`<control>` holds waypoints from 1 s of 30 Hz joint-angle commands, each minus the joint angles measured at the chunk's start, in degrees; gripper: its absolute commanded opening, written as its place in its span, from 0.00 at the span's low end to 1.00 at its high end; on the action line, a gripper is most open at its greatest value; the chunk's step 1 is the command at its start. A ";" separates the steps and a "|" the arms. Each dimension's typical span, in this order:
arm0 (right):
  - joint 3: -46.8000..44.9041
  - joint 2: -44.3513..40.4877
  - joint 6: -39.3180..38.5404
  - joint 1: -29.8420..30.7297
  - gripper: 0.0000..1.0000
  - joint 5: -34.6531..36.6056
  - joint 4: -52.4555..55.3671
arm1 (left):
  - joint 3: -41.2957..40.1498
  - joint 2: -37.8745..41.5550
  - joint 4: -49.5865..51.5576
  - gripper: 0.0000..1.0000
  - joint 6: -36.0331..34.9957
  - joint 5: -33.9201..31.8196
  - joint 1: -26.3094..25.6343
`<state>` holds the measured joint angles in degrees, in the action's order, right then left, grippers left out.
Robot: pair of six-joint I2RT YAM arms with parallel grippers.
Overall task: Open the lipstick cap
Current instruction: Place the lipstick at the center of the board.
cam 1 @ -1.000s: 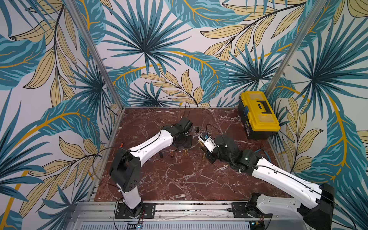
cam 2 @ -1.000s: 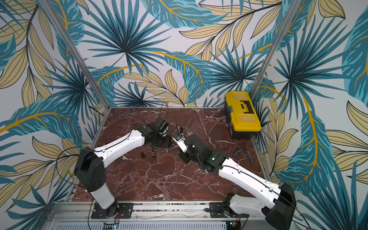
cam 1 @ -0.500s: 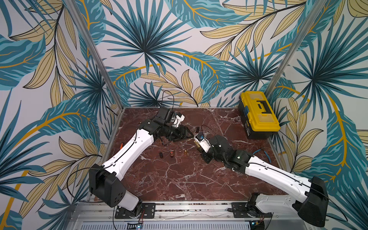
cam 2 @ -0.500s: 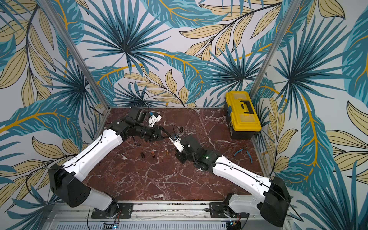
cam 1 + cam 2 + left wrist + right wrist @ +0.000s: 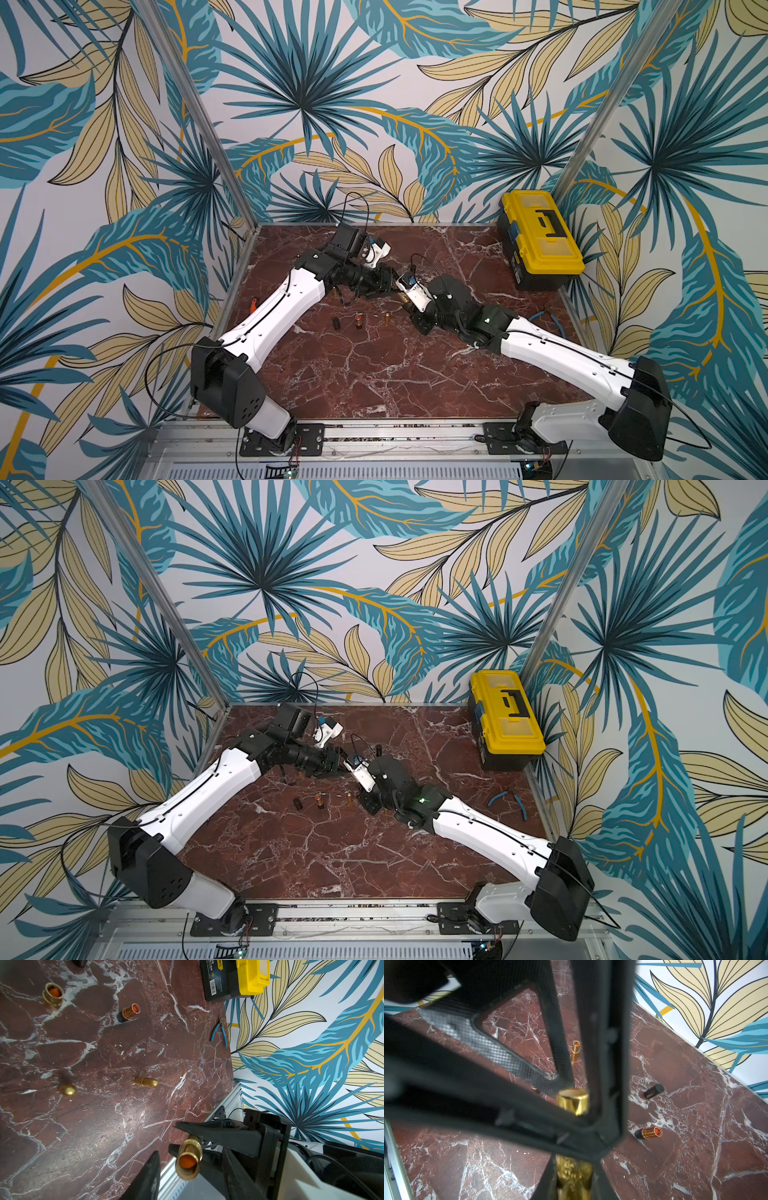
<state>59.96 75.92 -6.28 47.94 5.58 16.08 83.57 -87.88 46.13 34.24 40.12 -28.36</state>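
Note:
A gold lipstick (image 5: 188, 1160) hangs above the table's middle, with my right gripper (image 5: 574, 1169) shut on its glittery base (image 5: 574, 1178). The tube's free end is open and shows the orange stick. My left gripper (image 5: 192, 1169) meets it head-on, its jaws standing on either side of that open end, and one finger (image 5: 148, 1176) is clearly apart from the tube. In a top view the left gripper (image 5: 390, 286) and the right gripper (image 5: 401, 298) meet tip to tip. Two gold caps (image 5: 145, 1081) (image 5: 67, 1089) lie on the marble.
On the marble lie another open gold lipstick (image 5: 53, 994), a copper lipstick (image 5: 128, 1012) and a black cap (image 5: 653, 1091). A yellow toolbox (image 5: 540, 237) stands at the back right, with blue pliers (image 5: 509, 798) in front of it near the right wall.
My left arm rose from the table, swung back, then came across to the right gripper's lipstick, and its jaws narrowed. The right gripper shifted slightly left, still shut.

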 commanded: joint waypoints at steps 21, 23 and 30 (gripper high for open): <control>2.61 2.04 -1.10 0.13 0.03 -0.92 0.08 | -1.01 -0.64 0.19 0.24 -1.80 0.67 -0.35; 2.70 2.04 -1.13 0.13 0.03 -0.84 0.26 | -1.26 -0.63 0.19 0.23 -1.98 0.64 -0.34; 3.21 2.41 -1.41 0.12 0.03 -0.84 1.05 | -1.74 -0.89 0.36 0.17 -2.42 0.01 -0.35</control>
<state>61.47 78.13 -7.01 47.99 4.84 16.71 82.63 -89.12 46.02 33.12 40.53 -28.47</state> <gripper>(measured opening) 0.214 0.195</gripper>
